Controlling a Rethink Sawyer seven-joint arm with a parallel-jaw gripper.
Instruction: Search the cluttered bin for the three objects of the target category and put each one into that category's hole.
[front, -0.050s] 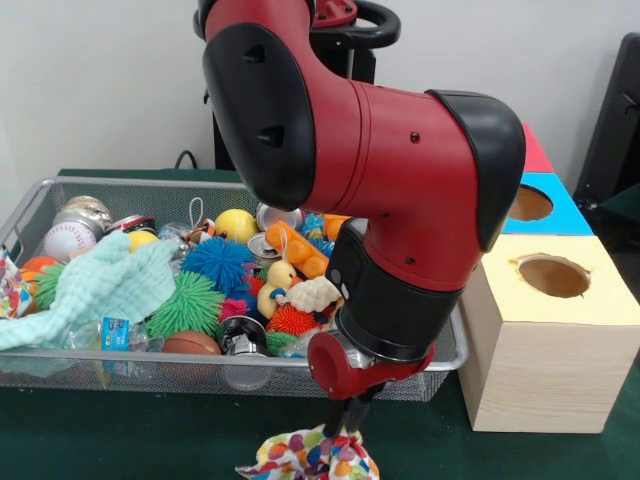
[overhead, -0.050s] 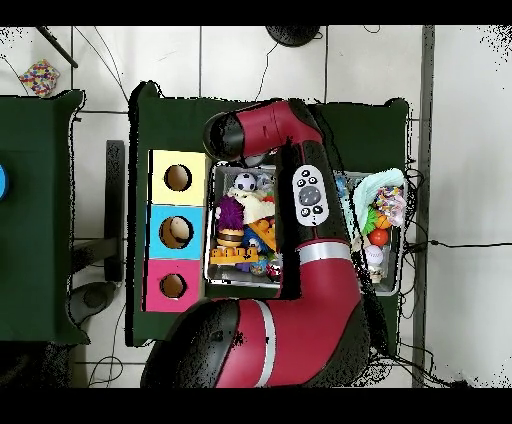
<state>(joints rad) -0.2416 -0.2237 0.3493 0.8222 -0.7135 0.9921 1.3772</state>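
My gripper (front, -0.050s: 343, 428) hangs low in front of the wire bin (front, -0.050s: 150, 353), just outside its near rim, shut on a bunched polka-dot cloth (front, -0.050s: 305, 458) that trails onto the green table. In the bin lie a pale teal cloth (front, -0.050s: 105, 285), a baseball (front, -0.050s: 68, 240), green (front, -0.050s: 187, 305) and blue (front, -0.050s: 218, 262) spiky balls, a rubber duck (front, -0.050s: 280, 285), cans and other toys. A yellow-topped wooden box (front, -0.050s: 530, 350) with a round hole (front, -0.050s: 553, 275) stands beside the bin. In the overhead view the arm (overhead, -0.050s: 310, 195) covers the gripper.
Behind the yellow box stand a blue-topped box (front, -0.050s: 560, 205) and a red one (front, -0.050s: 535, 150); overhead they show as yellow (overhead, -0.050s: 178, 177), blue (overhead, -0.050s: 176, 232) and pink (overhead, -0.050s: 173, 286) tops left of the bin (overhead, -0.050s: 209, 250). Another patterned cloth (front, -0.050s: 10, 285) hangs at the bin's left end.
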